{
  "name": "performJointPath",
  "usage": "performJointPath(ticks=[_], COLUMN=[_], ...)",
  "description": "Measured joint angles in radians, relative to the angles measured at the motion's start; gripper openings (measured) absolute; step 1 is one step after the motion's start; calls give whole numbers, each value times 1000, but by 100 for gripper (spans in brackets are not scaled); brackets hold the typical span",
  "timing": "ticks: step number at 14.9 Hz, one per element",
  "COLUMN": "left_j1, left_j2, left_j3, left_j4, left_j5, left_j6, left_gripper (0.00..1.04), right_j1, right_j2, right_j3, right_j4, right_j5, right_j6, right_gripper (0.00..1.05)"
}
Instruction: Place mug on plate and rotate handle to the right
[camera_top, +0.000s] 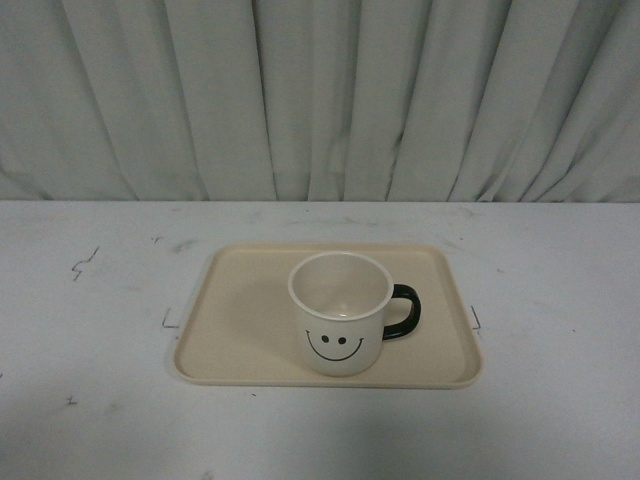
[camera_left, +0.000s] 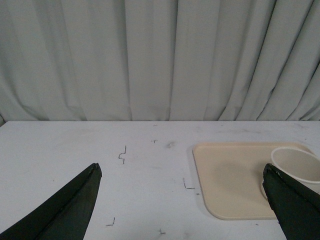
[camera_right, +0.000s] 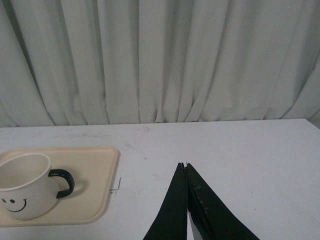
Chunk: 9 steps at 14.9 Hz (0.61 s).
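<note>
The cream-white mug (camera_top: 340, 312) with a black smiley face stands upright on the beige plate (camera_top: 240, 320), right of the plate's middle. Its black handle (camera_top: 404, 311) points to the right. Neither gripper shows in the front view. My left gripper (camera_left: 182, 172) is open and empty, over the bare table left of the plate (camera_left: 230, 175); the mug's rim (camera_left: 295, 162) shows beside one finger. My right gripper (camera_right: 184, 165) is shut and empty, over the table right of the plate (camera_right: 95, 185), apart from the mug (camera_right: 25, 185) and its handle (camera_right: 64, 181).
The white table (camera_top: 100, 300) carries small dark marks around the plate. A pale pleated curtain (camera_top: 320, 100) hangs behind the table's far edge.
</note>
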Motion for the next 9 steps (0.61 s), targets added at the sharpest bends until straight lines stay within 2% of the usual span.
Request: performJointPath(ticks=[1,2,6,9], left_j1=[0,0,0,0], left_j2=[0,0,0,0], left_j3=[0,0,0,0], left_j4=[0,0,0,0], left_j5=[0,0,0,0], left_j6=[0,0,0,0], left_gripper=[98,98,98,98], right_j1=[0,0,0,0], right_j2=[-21,-131,-175,-176], right_j3=[0,0,0,0], right_j4=[-31,-185,-185,-186], right_j5=[0,-3,-3,-3], right_j6=[0,1,3,3], right_gripper=[2,2,2,37])
